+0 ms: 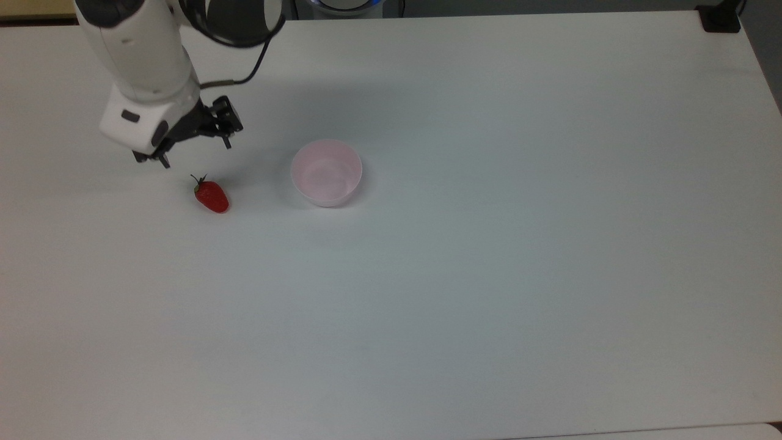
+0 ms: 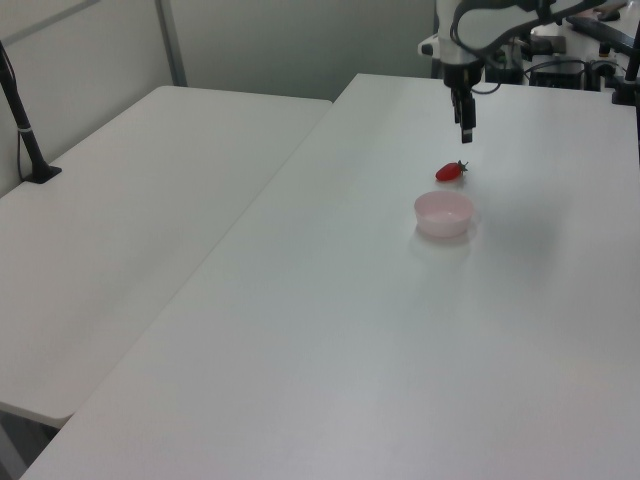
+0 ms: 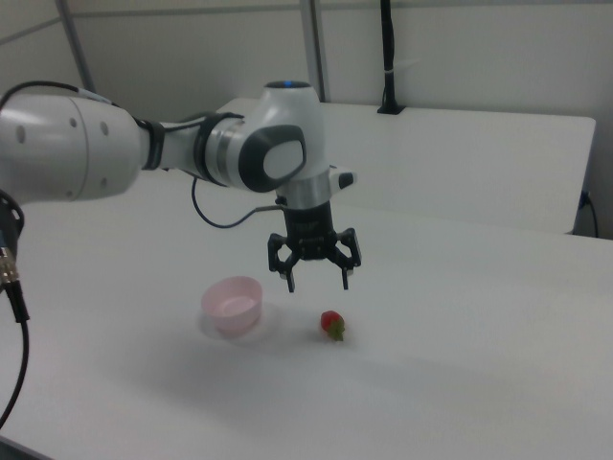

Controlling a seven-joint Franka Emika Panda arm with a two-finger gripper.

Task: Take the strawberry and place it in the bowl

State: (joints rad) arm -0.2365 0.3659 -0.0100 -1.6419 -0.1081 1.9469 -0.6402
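We see the tool (image 1: 194, 153) with its two fingers spread apart and nothing between them, hanging above the counter (image 1: 489, 275) and not yet down on anything. In the right view the tool (image 3: 315, 274) sits above and a little to the right view's left of the strawberry (image 3: 332, 325), with a clear gap of air under the fingertips.

The strawberry (image 1: 211, 196) lies on its side on the bare counter, nearer the top view's left edge than the middle, apart from the bowl (image 1: 326, 172), which stands upright and empty toward the top view's right of it. In the left view the strawberry (image 2: 451, 171) lies just beyond the bowl (image 2: 444, 213), and the tool (image 2: 465, 127) hangs above it.

The relation that counts, in the top view: the fruit lies down and slightly right of the tool, close by. Its long axis runs diagonally, leafy stem toward the upper left, tip toward the lower right. The finger line runs roughly lower-left to upper-right, so we judge it nearly across that axis, good for closing on the narrow sides.

We judge the step as the approach: a short shift over the fruit, then a descent. Risk: the glossy tapered body may slip or roll if pinched near the tip.
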